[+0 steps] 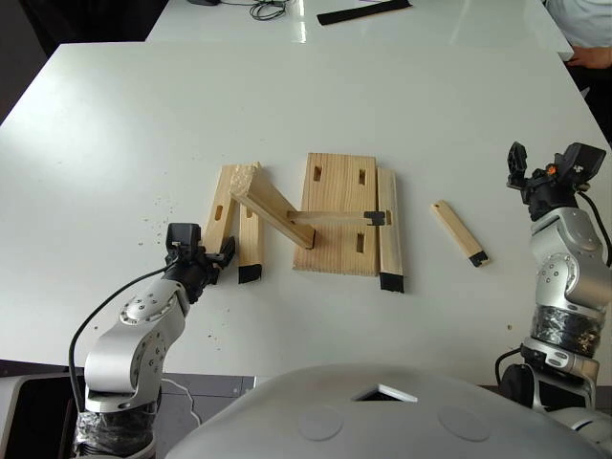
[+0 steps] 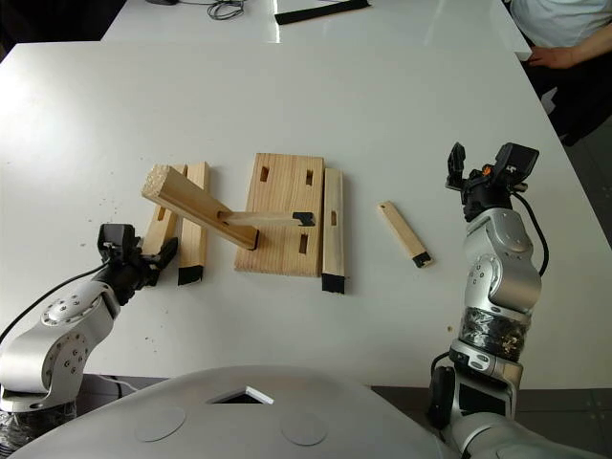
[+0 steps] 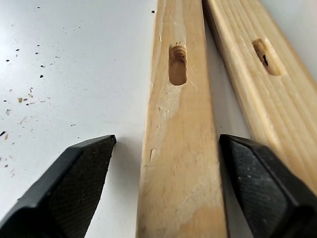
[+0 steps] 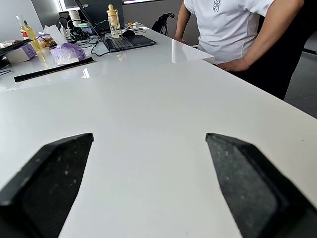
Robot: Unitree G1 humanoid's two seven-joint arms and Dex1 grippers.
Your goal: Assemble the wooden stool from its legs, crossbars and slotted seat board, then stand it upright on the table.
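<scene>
Wooden, stiff, likely light, the outer leg is best pinched across its sides by the spread left gripper; right gripper likewise spread.

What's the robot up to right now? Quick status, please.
Left gripper open, fingers astride leftmost leg. Right gripper open, raised aside. Seat board flat, assembly unfinished. Nothing blocking.

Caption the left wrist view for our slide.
Open left end effector straddling a slotted wooden leg on the table.
</scene>
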